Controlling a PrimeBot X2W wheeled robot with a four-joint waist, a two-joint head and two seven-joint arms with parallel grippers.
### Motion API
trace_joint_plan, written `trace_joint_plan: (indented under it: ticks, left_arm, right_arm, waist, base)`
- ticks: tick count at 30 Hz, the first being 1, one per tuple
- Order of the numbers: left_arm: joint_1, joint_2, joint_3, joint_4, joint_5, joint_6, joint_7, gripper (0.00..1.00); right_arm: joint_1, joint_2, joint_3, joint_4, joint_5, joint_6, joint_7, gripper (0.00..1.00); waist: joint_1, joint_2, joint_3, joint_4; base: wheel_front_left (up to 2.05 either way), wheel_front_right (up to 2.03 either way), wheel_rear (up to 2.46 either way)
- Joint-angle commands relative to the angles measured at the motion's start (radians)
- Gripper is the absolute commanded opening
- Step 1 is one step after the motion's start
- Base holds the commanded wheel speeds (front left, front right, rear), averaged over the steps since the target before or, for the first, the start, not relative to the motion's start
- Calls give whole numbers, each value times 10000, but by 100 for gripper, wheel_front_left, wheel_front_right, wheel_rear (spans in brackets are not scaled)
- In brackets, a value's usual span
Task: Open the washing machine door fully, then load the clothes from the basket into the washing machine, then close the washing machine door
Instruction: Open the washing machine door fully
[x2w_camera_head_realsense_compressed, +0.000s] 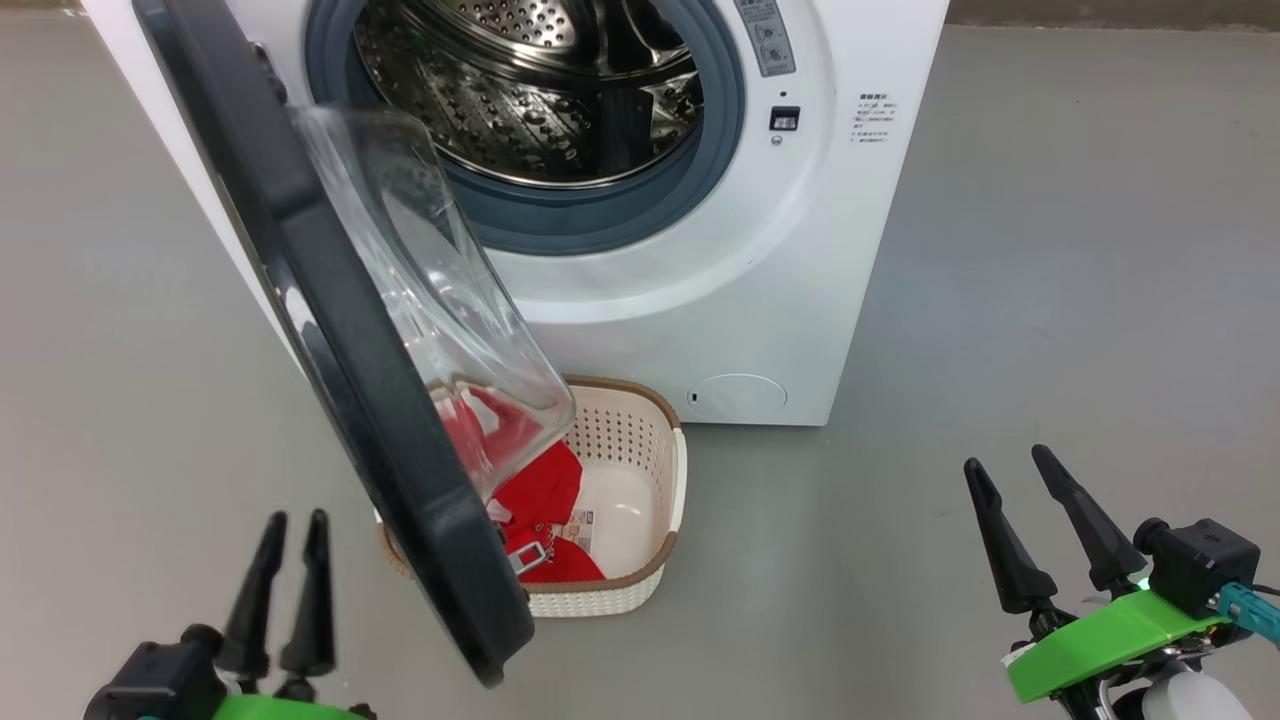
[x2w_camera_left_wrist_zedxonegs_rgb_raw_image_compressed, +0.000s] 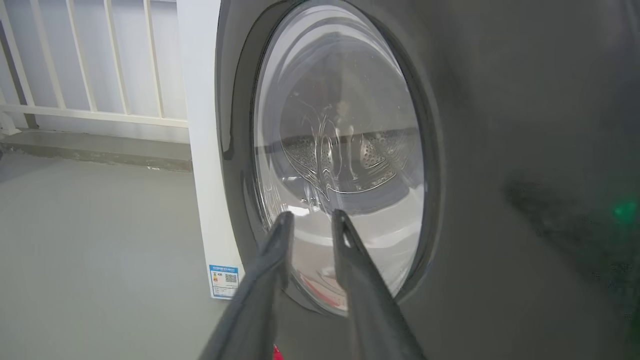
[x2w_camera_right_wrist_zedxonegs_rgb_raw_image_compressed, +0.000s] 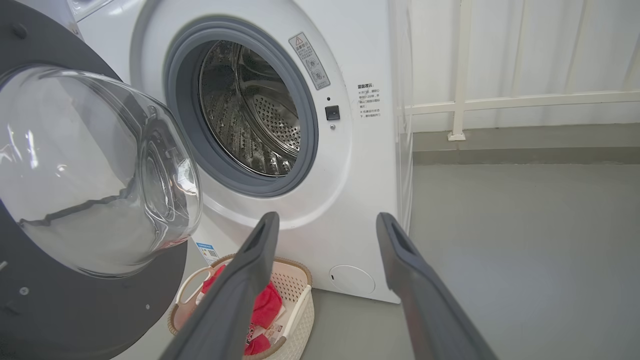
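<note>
The washing machine (x2w_camera_head_realsense_compressed: 760, 280) stands ahead with its steel drum (x2w_camera_head_realsense_compressed: 520, 90) exposed. The washing machine door (x2w_camera_head_realsense_compressed: 335, 330) is swung out toward me, and its glass bowl (x2w_camera_head_realsense_compressed: 440, 300) hangs over the basket (x2w_camera_head_realsense_compressed: 640, 420). The basket sits on the floor against the machine's front, with the red clothes (x2w_camera_head_realsense_compressed: 545, 490) in it, partly hidden by the door. My left gripper (x2w_camera_head_realsense_compressed: 295, 520) is left of the door's outer face (x2w_camera_left_wrist_zedxonegs_rgb_raw_image_compressed: 500, 125), its fingers a narrow gap apart and holding nothing. My right gripper (x2w_camera_head_realsense_compressed: 1005, 458) is wide open at the lower right, well clear of the basket (x2w_camera_right_wrist_zedxonegs_rgb_raw_image_compressed: 300, 310).
Grey floor spreads out to the left and right of the machine. A white railing (x2w_camera_right_wrist_zedxonegs_rgb_raw_image_compressed: 500, 100) runs along the wall behind. Low on the machine's front is a round cap (x2w_camera_head_realsense_compressed: 737, 397), and a blue label (x2w_camera_left_wrist_zedxonegs_rgb_raw_image_compressed: 223, 281) sits by the door's hinge side.
</note>
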Motion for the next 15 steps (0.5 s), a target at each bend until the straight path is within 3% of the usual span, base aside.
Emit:
trace_joint_plan:
  ticks: [1, 8, 15]
  left_arm:
    - [-258, 166, 348, -327, -65, -4, -53, 0]
    - [-401, 166, 452, -918, 79, -4, -53, 0]
    - [-547, 166, 441, -2511, 186, 1, -53, 0]
  right_arm:
    - [-30, -70, 232, -196, 28, 16, -120, 100]
    - [-41, -81, 214, -178, 9, 16, -120, 100]
    - [-31, -37, 170, -181, -4, 16, -120, 100]
  waist:
    - [0, -1, -2, 6]
    - [0, -1, 4, 44]
    - [0, -1, 3, 80]
  base:
    - [0, 0, 0]
    - [0, 0, 0]
    - [0, 0, 0]
